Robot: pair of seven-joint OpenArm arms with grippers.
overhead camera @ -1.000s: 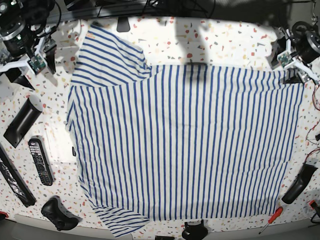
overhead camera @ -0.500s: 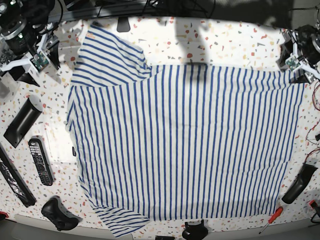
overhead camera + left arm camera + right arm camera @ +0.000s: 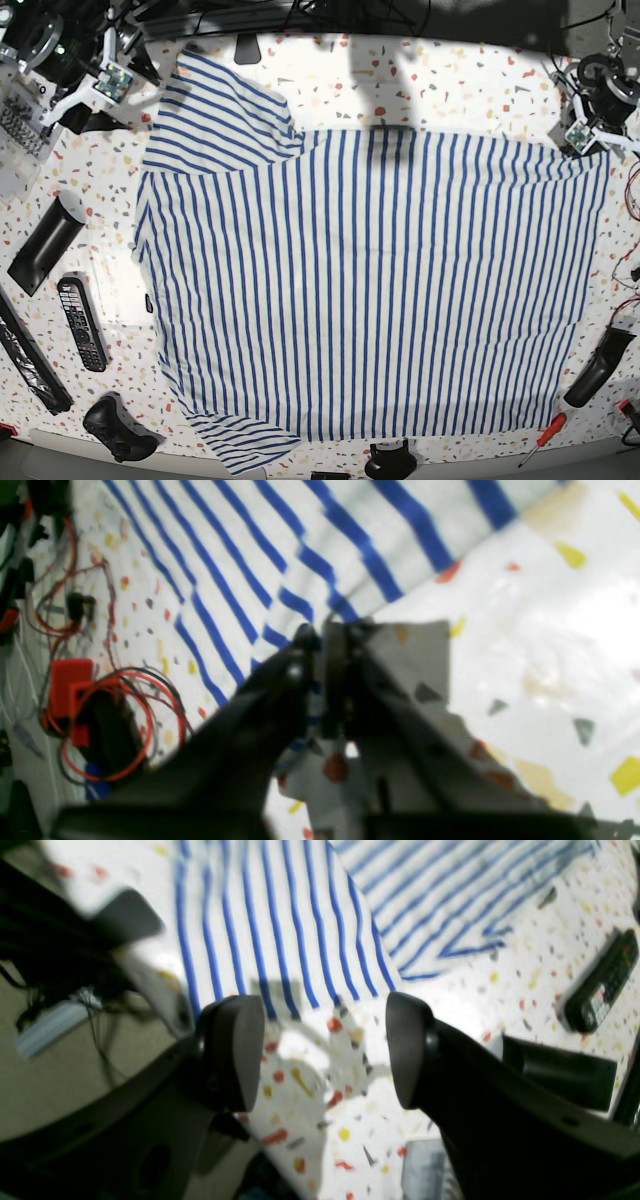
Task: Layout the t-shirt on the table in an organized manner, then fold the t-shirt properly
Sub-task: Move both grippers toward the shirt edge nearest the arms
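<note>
The t-shirt [image 3: 370,290], white with thin blue stripes, lies spread flat over the speckled table [image 3: 450,80], one sleeve [image 3: 215,115] pointing to the far left. My left gripper [image 3: 595,148] sits at the shirt's far right corner. In the left wrist view its fingertips [image 3: 325,632] are pressed together with striped cloth [image 3: 280,550] pinched at the tip. My right gripper [image 3: 140,62] hovers at the far left beside the sleeve. In the right wrist view it [image 3: 320,1050] is open over bare table, just off the sleeve's edge [image 3: 280,930], with nothing between its fingers.
Along the left edge lie a black case [image 3: 42,245], a remote [image 3: 80,322], a long dark bar [image 3: 30,360] and a game controller [image 3: 118,428]. At the near right are a black handle [image 3: 598,368] and a red screwdriver [image 3: 540,440]. Red wires [image 3: 100,715] lie beside the shirt's right edge.
My left gripper has closed onto the shirt's far right corner. The right arm has moved toward the far edge and closer to the sleeve, staying open.
</note>
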